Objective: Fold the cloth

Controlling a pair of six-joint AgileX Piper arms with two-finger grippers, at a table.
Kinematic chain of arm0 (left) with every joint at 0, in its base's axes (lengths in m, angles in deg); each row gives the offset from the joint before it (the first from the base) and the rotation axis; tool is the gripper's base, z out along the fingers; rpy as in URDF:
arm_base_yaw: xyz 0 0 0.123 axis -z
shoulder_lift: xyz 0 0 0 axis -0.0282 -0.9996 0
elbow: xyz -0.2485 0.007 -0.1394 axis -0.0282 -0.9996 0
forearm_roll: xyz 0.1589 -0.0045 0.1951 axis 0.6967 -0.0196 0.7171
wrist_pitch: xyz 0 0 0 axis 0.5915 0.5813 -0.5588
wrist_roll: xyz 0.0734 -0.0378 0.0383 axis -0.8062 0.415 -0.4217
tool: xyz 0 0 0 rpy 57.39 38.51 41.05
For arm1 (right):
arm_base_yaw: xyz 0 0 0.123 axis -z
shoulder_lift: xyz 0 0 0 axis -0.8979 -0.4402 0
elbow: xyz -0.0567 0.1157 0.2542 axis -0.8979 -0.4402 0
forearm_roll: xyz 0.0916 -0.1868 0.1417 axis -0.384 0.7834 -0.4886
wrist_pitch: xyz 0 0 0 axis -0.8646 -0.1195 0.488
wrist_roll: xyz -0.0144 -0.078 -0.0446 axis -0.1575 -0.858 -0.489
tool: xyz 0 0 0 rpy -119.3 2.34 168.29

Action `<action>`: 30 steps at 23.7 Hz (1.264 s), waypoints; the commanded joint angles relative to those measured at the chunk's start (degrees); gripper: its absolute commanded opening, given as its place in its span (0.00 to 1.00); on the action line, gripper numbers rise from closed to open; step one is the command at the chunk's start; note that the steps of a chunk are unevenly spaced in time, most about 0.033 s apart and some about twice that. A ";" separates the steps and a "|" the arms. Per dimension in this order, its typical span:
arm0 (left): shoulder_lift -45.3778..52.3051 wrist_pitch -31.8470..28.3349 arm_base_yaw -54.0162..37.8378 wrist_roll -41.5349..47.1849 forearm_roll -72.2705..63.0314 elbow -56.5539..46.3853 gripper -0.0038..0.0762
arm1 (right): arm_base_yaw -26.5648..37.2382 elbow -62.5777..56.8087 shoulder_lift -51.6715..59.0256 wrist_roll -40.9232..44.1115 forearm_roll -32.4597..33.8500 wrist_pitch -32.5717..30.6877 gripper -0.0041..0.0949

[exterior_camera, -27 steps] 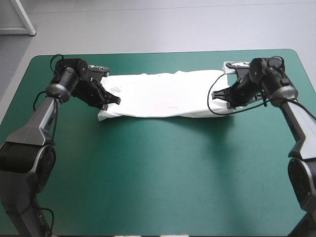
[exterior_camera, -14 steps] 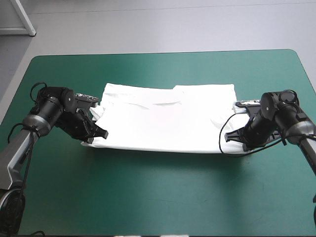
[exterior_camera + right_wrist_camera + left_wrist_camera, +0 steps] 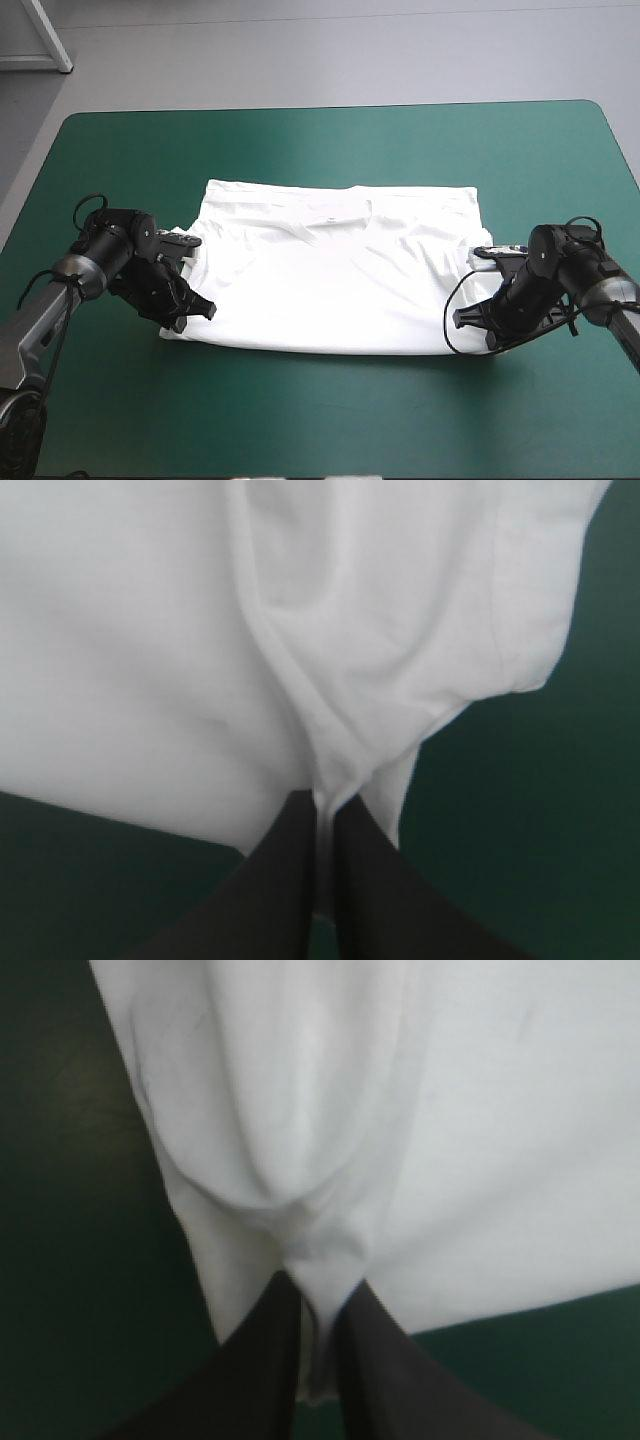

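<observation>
The T-shirt (image 3: 330, 270) lies spread about the middle of the table, its long side running left to right and its neckline toward the far edge. It rests on the teal-green cover (image 3: 320, 430).

Hidden or unclear items:
- In the high view both near corners of the garment are covered by the grippers. The exact corner outline cannot be made out.
- The sleeves cannot be told apart from the body. How many layers lie under the top sheet cannot be told either.
- In each wrist view the white fabric runs out of the picture, so its far hem is cut off there.

Left gripper (image 3: 205, 310): at the near left corner. The left wrist view shows its black fingers (image 3: 250, 1370) nearly meeting, with a gathered pinch of fabric clamped between them. Creases fan out from that pinch.

Right gripper (image 3: 462, 320): at the near right corner. The right wrist view shows its black fingers (image 3: 280, 880) likewise nearly together, with a thin strip of fabric between them.

Surface: the cover is plain and bare all round the garment. A narrow shadow lies along the garment's near edge. Beyond the table's far edge is grey floor (image 3: 330, 50).
</observation>
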 commanded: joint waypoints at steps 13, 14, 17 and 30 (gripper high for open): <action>3.19 4.24 0.20 3.41 -2.04 26.75 0.64 | 0.10 15.75 6.76 1.18 9.72 2.93 0.85; 4.17 4.24 0.20 3.41 -1.71 27.02 0.64 | 0.10 15.89 7.87 2.40 11.25 1.91 0.85; 6.81 4.24 0.20 6.34 4.32 23.81 0.64 | 0.10 15.09 10.76 2.92 9.97 -1.72 0.85; 6.90 0.46 2.22 8.91 5.47 1.71 0.62 | 0.10 14.36 11.91 3.43 1.87 -1.72 0.85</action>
